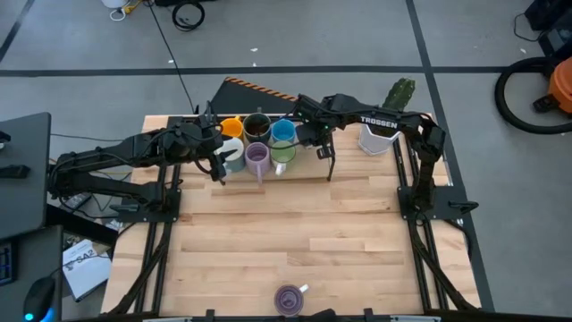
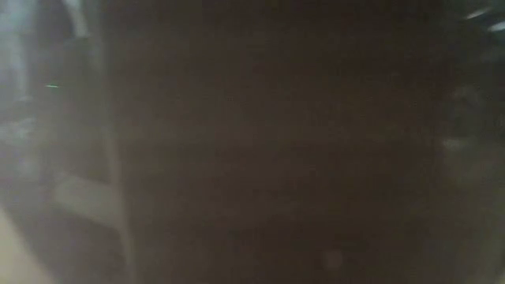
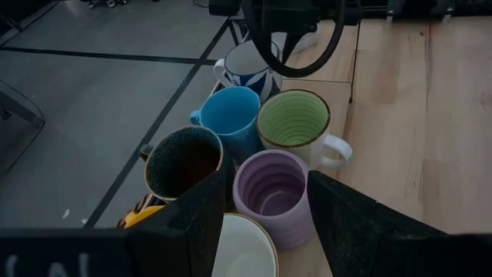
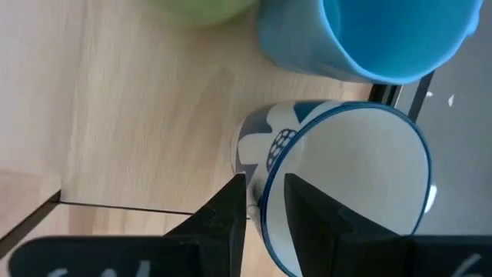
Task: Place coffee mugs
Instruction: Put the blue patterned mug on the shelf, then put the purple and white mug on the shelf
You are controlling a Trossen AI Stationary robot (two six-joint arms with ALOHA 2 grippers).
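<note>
The right end effector [image 4: 265, 201] sits at the far edge of the desk [image 1: 295, 241], its fingers narrowed over the rim of the white and blue mug [image 4: 346, 185], one finger inside the wall and one outside, beside the blue mug [image 4: 369, 35] in the cluster. The left end effector [image 3: 265, 211] stands wide over the purple mug [image 3: 273, 192] and a white mug [image 3: 244, 248] at the cluster's left side, and another purple mug [image 1: 289, 300] waits alone at the near edge. I would judge the step best done by keeping that rim pinch firm and letting go only once the base rests flat, since the neighbouring mugs are close enough to be knocked.
</note>
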